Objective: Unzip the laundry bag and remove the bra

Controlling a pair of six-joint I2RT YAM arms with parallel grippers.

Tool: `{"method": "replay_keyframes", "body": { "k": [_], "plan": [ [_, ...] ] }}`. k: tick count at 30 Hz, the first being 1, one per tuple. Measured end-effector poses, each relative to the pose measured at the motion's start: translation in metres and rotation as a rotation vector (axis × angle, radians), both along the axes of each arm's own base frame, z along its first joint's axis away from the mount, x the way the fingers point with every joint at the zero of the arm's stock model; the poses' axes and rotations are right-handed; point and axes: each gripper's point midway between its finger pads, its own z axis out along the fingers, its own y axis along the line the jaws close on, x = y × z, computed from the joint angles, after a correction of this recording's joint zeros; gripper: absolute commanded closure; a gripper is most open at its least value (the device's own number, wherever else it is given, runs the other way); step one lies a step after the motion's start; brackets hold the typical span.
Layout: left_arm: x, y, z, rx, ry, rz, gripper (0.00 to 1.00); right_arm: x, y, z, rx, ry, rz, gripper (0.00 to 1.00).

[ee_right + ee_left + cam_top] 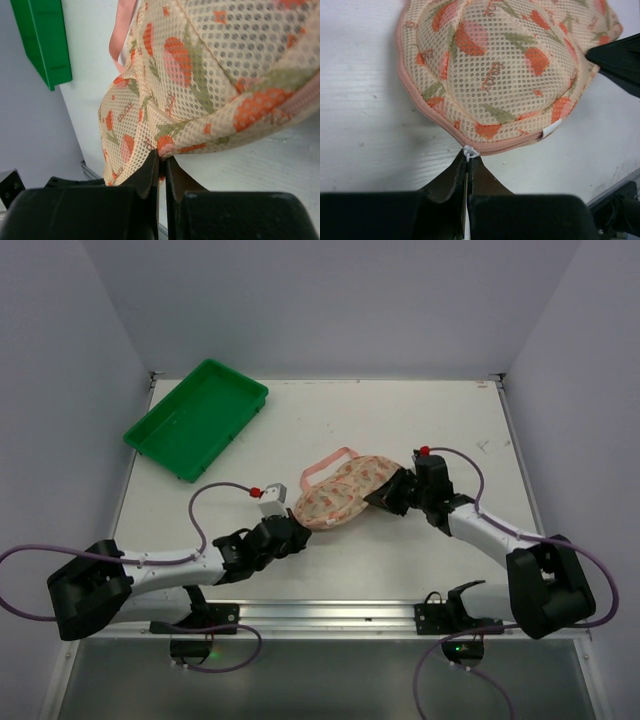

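Left gripper (pixel 468 159) was pinched down tight, fingers nearly together, on the small white zipper pull (pixel 469 151) right at its tips. And just past those tips, there was the laundry bag (pixel 500 65), a domed cream mesh lobe printed with orange and green, its pink zipper trim (pixel 430 112) running closed along the near edge to either side of the pull. A little white tag (pixel 551 129) stuck out of the seam off to the gripper's right. Beyond the lobe, on the bag's far side, the right gripper (pixel 161 159) was clamped narrow on a fold of the mesh edge, lifting that end slightly off the white table (pixel 400 560). So the bag sat stretched between the two grippers, one at each end. Further out from the right gripper, a pink loop (pixel 122 30) curled off the bag's far rim. Well beyond it lay the green plastic tray (pixel 195 418), apart from the bag.
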Motion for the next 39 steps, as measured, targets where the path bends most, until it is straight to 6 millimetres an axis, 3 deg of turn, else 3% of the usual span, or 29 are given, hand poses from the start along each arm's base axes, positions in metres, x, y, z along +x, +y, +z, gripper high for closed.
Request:
{"method": "replay_keyframes", "body": {
  "k": [1, 3, 5, 6, 8, 9, 11, 17, 20, 24, 30, 32, 35, 36, 39],
  "plan": [
    [0.003, 0.005, -0.002, 0.011, -0.004, 0.007, 1.0, 0.002, 0.003, 0.002, -0.012, -0.002, 0.033, 1.0],
    [0.008, 0.013, -0.007, 0.039, -0.007, 0.011, 1.0, 0.005, 0.007, 0.003, -0.035, -0.01, 0.085, 0.86],
    [0.01, 0.016, -0.009, 0.051, -0.006, 0.0, 1.0, 0.006, 0.007, 0.003, -0.058, -0.013, 0.112, 0.65],
    [0.009, 0.016, -0.009, 0.055, -0.008, -0.01, 1.0, 0.006, 0.005, 0.002, -0.073, -0.02, 0.118, 0.44],
    [0.006, 0.014, -0.011, 0.064, -0.008, -0.034, 1.0, 0.006, -0.002, 0.002, -0.108, -0.034, 0.103, 0.29],
    [0.004, 0.012, -0.011, 0.065, -0.008, -0.045, 1.0, 0.007, -0.005, 0.005, -0.118, -0.044, 0.092, 0.15],
    [-0.001, 0.005, -0.012, 0.055, -0.003, -0.073, 1.0, 0.005, -0.007, 0.013, -0.139, -0.072, 0.08, 0.02],
    [-0.008, -0.021, -0.023, 0.054, 0.042, -0.146, 1.0, -0.028, 0.015, 0.042, -0.132, -0.164, 0.102, 0.01],
    [-0.01, -0.034, -0.021, 0.032, 0.054, -0.168, 1.0, -0.052, 0.021, 0.029, -0.097, -0.115, 0.093, 0.01],
    [-0.013, -0.055, -0.013, -0.004, 0.055, -0.205, 1.0, -0.081, 0.021, -0.006, -0.084, 0.012, 0.065, 0.01],
    [-0.02, -0.076, -0.006, -0.024, 0.053, -0.248, 1.0, -0.083, 0.034, -0.012, -0.045, 0.061, 0.027, 0.02],
    [-0.021, -0.078, -0.006, -0.025, 0.052, -0.254, 1.0, -0.079, 0.037, -0.016, -0.038, 0.074, 0.012, 0.08],
    [-0.024, -0.079, -0.006, -0.025, 0.053, -0.26, 1.0, -0.075, 0.041, -0.023, -0.032, 0.096, -0.005, 0.45],
    [-0.024, -0.079, -0.006, -0.025, 0.053, -0.26, 1.0, -0.074, 0.042, -0.026, -0.034, 0.106, -0.009, 0.71],
    [-0.023, -0.077, -0.007, -0.017, 0.054, -0.255, 1.0, -0.073, 0.046, -0.029, -0.023, 0.124, -0.011, 1.0]
  ]
}}
